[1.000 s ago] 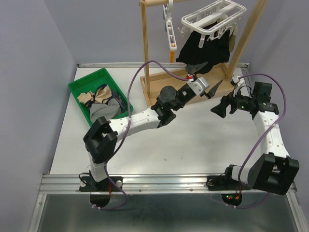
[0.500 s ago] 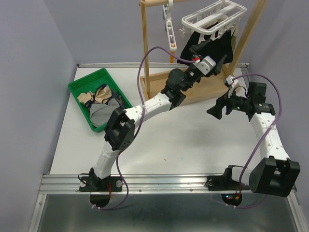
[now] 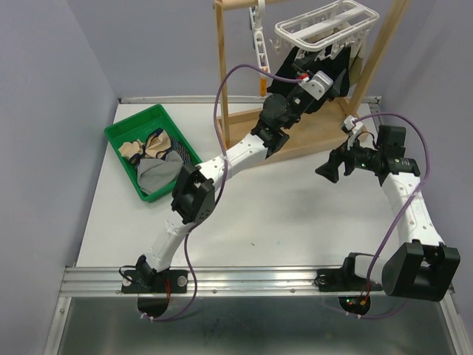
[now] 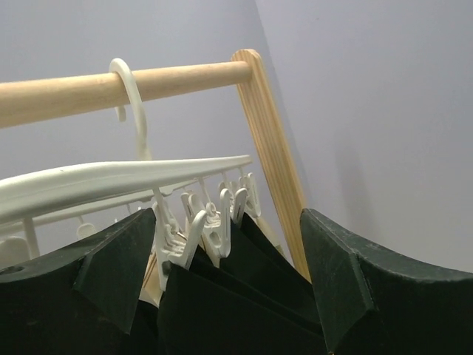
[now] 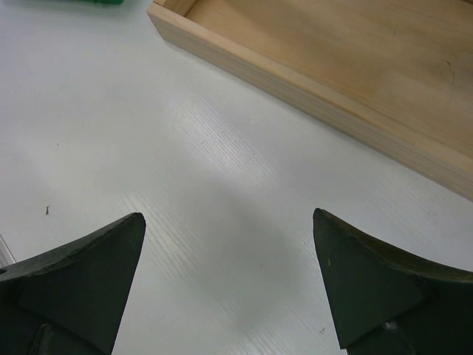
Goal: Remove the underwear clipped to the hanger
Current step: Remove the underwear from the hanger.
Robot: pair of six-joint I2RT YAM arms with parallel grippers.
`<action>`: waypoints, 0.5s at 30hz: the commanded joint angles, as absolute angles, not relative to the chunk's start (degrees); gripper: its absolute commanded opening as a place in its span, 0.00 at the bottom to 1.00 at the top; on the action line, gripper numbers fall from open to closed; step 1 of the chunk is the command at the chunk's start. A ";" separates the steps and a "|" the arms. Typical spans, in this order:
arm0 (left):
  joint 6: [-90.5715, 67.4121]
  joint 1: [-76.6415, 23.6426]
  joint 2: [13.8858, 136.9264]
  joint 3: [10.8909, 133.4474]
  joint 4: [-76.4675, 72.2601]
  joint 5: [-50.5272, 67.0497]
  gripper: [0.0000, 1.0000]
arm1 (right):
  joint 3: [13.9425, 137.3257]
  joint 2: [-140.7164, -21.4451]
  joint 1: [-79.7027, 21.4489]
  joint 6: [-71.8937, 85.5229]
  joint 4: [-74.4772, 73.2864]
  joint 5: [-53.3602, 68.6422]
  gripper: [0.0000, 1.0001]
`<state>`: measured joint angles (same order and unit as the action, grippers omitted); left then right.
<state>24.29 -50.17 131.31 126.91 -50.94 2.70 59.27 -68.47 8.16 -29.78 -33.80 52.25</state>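
Far to the left of both grippers, grey, tan and striped underwear (image 3: 157, 164) is seen lying in the green tray (image 3: 117, 137).

The left gripper (image 4: 228, 248) is held up at the white clip hanger (image 4: 111, 177). Its fingers (image 4: 111, 262) are spread and nothing is pinched. The black underwear (image 4: 236, 314) hangs between them, fastened by the white clips (image 4: 211, 222) just beyond the fingertips.

The step in hand is judged to be the grasp on this garment. The cloth should be taken below the clips so that no plastic is caught. Closure should be completed before any pull, and the pull kept straight down so the hanger is not swung along the wooden rod (image 4: 111, 85).

The right gripper (image 5: 229, 281) is spread and empty over the table (image 5: 207, 170), with the wooden base (image 5: 347, 89) beyond its tips.
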 commanded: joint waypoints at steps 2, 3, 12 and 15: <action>23.21 -49.13 131.66 131.92 -52.38 1.49 0.88 | 59.41 -66.97 7.56 -30.32 -31.29 51.77 1.00; 23.12 -48.96 131.92 132.62 -52.21 1.06 0.88 | 59.33 -66.97 7.56 -30.32 -31.38 51.68 1.00; 22.50 -48.25 134.21 135.79 -53.00 -1.58 0.88 | 59.41 -67.06 7.30 -30.41 -31.38 51.42 1.00; 22.94 -48.16 134.30 135.97 -53.61 -2.46 0.88 | 59.50 -66.89 7.21 -30.41 -31.38 51.42 1.00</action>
<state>22.83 -48.38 135.04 132.29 -49.52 -0.32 59.27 -68.47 7.75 -29.78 -33.80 51.40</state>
